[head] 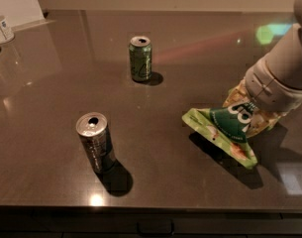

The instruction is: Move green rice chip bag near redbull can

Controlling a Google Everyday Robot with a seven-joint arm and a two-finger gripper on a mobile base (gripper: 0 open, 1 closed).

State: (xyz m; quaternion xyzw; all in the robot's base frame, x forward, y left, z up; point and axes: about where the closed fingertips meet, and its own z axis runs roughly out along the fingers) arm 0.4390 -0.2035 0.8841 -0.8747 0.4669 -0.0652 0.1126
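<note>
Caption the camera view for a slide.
Gripper at the top of the green rice chip bag, well apart from the redbull can; green can farther back.

One camera only, looking from high above the near edge of the counter (190,48), tilted well down and facing the far wall. It's fairly close in. The front lip runs along the bottom, the redbull can (96,143) stands lower left, and the green rice chip bag (227,128) lies right of centre. The claw (247,100) is at the right side, at the bag's upper end.
</note>
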